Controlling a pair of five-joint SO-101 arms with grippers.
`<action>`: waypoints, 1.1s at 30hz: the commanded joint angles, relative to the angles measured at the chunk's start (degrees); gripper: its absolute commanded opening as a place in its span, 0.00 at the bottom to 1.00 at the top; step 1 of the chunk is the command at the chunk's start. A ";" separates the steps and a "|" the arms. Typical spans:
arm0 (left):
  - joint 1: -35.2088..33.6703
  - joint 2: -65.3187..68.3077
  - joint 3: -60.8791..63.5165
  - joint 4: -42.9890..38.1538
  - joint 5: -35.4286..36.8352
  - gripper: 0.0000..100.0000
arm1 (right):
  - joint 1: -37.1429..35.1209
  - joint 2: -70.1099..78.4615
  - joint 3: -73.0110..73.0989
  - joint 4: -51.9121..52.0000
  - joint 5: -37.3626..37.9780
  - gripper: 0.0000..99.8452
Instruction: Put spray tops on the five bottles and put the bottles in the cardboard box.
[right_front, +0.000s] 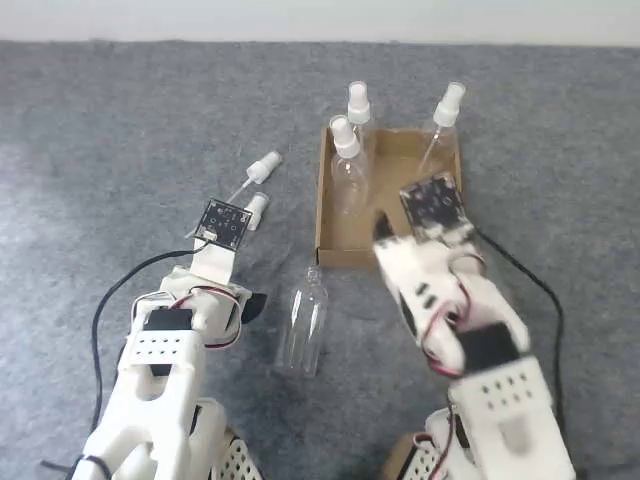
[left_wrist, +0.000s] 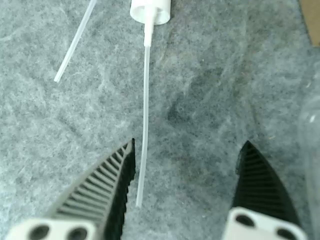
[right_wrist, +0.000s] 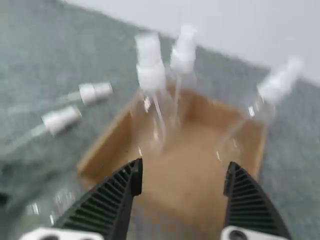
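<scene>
A cardboard box (right_front: 392, 205) holds three clear bottles with white spray tops (right_front: 346, 160) (right_front: 358, 104) (right_front: 446, 112), all upright. One bottle without a top (right_front: 303, 318) lies on the carpet in front of the box. Two loose spray tops (right_front: 263, 167) (right_front: 256, 209) lie to the left of the box. My left gripper (left_wrist: 187, 175) is open just above the carpet, and the dip tube of one spray top (left_wrist: 150, 10) runs between its fingers. My right gripper (right_wrist: 182, 182) is open above the box (right_wrist: 200, 150), holding nothing.
Grey carpet (right_front: 120, 130) covers the whole table. The left arm (right_front: 170, 340) and right arm (right_front: 470, 320) stand at the near edge, either side of the lying bottle. A black cable (right_front: 110, 300) trails by the left arm.
</scene>
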 joint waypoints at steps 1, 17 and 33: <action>0.18 -1.85 -0.31 0.18 -0.62 0.31 | 7.43 -6.29 -1.76 14.46 3.25 0.23; 0.18 -1.85 -0.31 0.18 -0.62 0.31 | 22.46 18.77 -3.96 12.79 10.90 0.23; 0.18 -1.85 -0.31 0.18 -0.62 0.31 | 28.35 33.01 -3.60 6.02 16.44 0.23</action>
